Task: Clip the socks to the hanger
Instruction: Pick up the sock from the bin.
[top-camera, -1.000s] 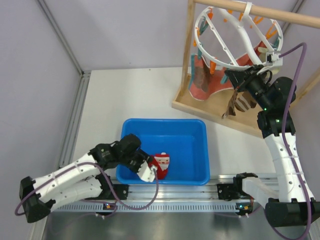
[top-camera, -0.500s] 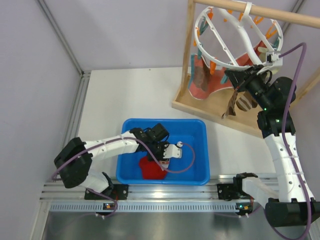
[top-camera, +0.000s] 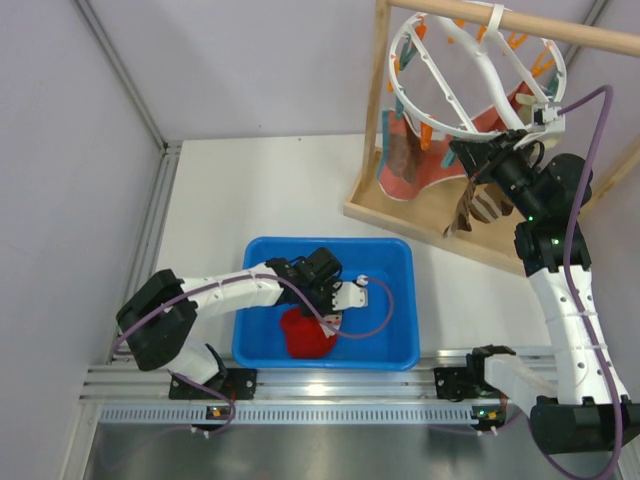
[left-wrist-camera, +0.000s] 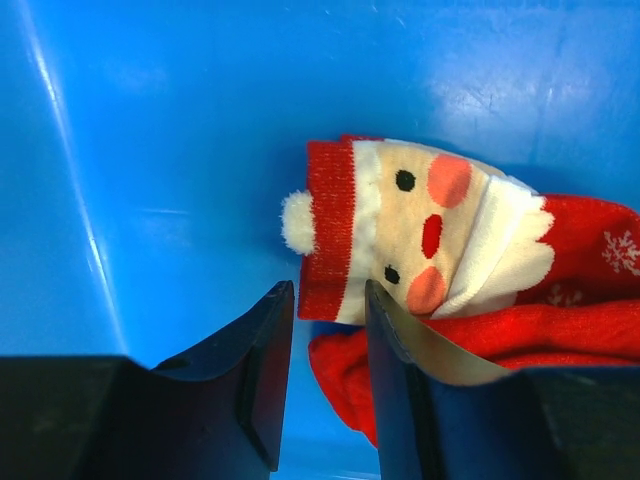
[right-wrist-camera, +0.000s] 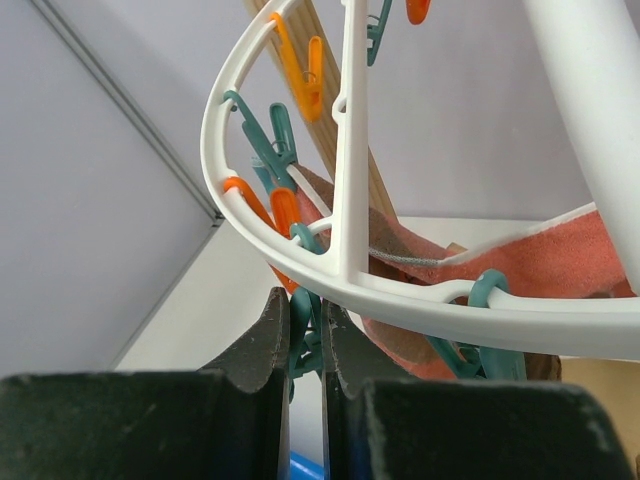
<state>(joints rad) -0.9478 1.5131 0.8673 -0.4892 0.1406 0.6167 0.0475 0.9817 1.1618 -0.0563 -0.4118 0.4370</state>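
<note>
Red and crumpled, the Santa sock (left-wrist-camera: 430, 230) lay on the floor of the blue bin (top-camera: 392, 258) near its front wall, bare floor open beside it and its cuff edge just ahead of the left gripper (left-wrist-camera: 326, 295), jaws parted, while the right gripper (right-wrist-camera: 305, 305) pinched a teal clothespin (right-wrist-camera: 303, 345) under the rim of the hanger (right-wrist-camera: 345, 150).

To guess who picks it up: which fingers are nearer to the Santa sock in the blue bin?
Left. The left fingers are right at the Santa sock inside the bin; the right fingers are far off, pinching a teal clothespin on the hanger.
</note>
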